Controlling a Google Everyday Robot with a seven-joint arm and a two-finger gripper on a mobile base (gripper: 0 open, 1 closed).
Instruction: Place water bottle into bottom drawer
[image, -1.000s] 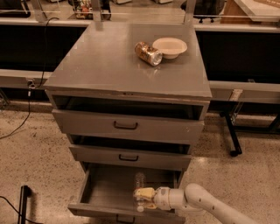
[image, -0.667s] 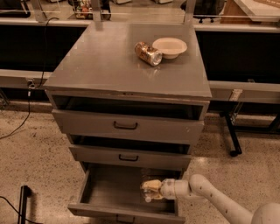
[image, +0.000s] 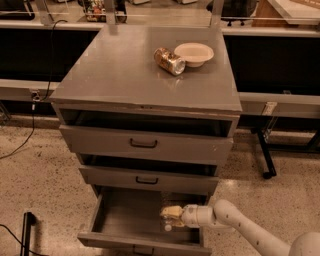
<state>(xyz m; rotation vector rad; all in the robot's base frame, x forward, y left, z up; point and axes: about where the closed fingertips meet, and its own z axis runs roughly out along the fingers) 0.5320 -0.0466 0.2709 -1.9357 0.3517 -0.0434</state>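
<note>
Gripper reaches low inside the pulled-out bottom drawer, water bottle right at it, likely so release drops it softly; it is still clamped

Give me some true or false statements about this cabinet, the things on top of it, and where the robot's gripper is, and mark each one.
1. The bottom drawer is pulled open. True.
2. The can stands upright on the floor. False: it lies on its side on the cabinet top.
3. The bowl sits right beside the can. True.
4. The gripper hovers over the cabinet top. False: it is down in the right part of the bottom drawer.
5. The water bottle is next to the bowl. False: it is in the bottom drawer, at the gripper.
</note>
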